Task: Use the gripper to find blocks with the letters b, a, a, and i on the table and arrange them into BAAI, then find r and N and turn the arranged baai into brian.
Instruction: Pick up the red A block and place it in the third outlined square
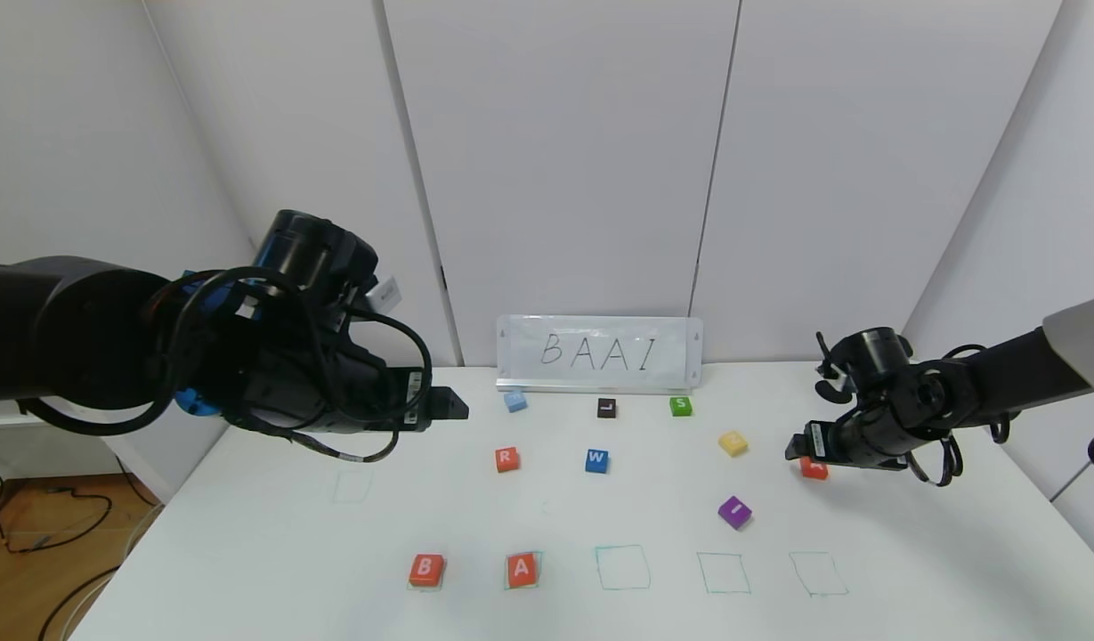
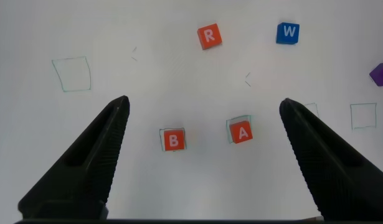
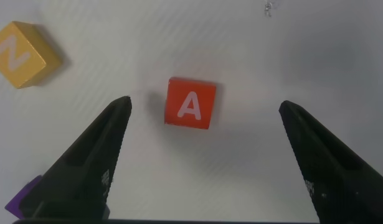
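Head view, contents listed from largest down.

Worktop (image 1: 271, 570): white, marked with a front row of green squares (image 1: 723, 572) that serve as letter slots; three of them hold nothing.

Left arm: raised over the left rear of the worktop, its tool (image 2: 203, 162) spread wide and holding nothing, looking down on the two filled slots. It appears parked clear of the work.

Right arm: reaching in low at the right, its tool (image 3: 203, 162) spread wide and holding nothing, poised directly above the second A block (image 3: 190, 103). That block sits between the open jaws in the right wrist view, likely lined up for a descent and grasp.

Sign (image 1: 599, 353): white board propped at the back wall, hand-lettered BAAI, as the spelling reference.

Blocks:
- B block (image 1: 426, 570), orange-red, in the first slot.
- First A block (image 1: 522, 570), orange-red, in the second slot.
- Purple block (image 1: 734, 512), mid-right, not yet placed.
- R block (image 1: 506, 458), orange-red, centre, loose.
- Yellow N block (image 3: 20, 53), near the second A, loose.
- W block (image 1: 597, 460), blue; S block (image 1: 681, 406), green; L block (image 1: 606, 408), dark; pale blue block (image 1: 514, 401), letter unreadable.
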`<state>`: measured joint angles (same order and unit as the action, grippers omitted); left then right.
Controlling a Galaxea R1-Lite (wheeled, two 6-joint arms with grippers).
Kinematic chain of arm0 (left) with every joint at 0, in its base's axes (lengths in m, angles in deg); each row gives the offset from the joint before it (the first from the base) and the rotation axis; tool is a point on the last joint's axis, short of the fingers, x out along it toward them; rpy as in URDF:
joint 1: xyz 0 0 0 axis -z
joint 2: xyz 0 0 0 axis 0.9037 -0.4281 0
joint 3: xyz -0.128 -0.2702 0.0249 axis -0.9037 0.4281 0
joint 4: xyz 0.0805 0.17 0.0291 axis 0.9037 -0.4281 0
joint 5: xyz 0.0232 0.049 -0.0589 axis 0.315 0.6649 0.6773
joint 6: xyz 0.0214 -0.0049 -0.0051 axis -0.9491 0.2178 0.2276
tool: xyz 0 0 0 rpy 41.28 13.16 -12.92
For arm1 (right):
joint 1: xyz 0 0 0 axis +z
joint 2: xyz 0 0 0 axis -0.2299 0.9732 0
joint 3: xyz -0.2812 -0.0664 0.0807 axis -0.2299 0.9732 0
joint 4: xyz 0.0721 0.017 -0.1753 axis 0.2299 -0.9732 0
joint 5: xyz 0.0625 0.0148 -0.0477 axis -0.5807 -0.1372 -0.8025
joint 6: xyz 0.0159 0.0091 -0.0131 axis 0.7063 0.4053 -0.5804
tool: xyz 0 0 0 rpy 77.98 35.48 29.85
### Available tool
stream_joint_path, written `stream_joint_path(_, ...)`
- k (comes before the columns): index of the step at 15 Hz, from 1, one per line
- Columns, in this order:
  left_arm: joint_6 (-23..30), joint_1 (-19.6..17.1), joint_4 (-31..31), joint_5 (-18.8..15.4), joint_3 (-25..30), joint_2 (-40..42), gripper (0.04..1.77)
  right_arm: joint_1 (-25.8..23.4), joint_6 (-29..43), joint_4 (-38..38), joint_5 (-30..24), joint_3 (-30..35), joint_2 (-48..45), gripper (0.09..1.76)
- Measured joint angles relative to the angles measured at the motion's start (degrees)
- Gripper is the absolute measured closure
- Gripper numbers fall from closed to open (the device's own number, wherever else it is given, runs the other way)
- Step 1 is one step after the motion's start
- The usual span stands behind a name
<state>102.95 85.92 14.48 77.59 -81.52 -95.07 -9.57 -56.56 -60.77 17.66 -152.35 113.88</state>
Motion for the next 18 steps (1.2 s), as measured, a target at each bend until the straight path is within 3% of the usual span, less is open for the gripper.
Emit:
stream_joint_path(6, -0.1, -0.2, 0.0, 0.0, 0.0, -0.1, 0.09, -0.1, -1.6, 0.0, -2.8, -0.5, 1.4, 0.14)
stream_joint_path(9, -0.1, -0.2, 0.0, 0.0, 0.0, -0.1, 0.09, -0.1, -1.6, 0.1, -2.8, -0.5, 1.4, 0.66)
stream_joint_path(13, -0.1, -0.2, 0.0, 0.0, 0.0, -0.1, 0.09, -0.5, -1.6, 0.4, -2.5, -0.5, 1.6, 1.13)
stream_joint_path(14, -0.1, -0.2, 0.0, 0.0, 0.0, -0.1, 0.09, -0.6, -1.5, 0.3, -2.5, -0.4, 1.6, 1.32)
stream_joint_path(18, -0.1, -0.2, 0.0, 0.1, 0.1, -0.1, 0.09, -0.9, -1.5, 0.1, -2.4, -0.3, 1.4, 1.32)
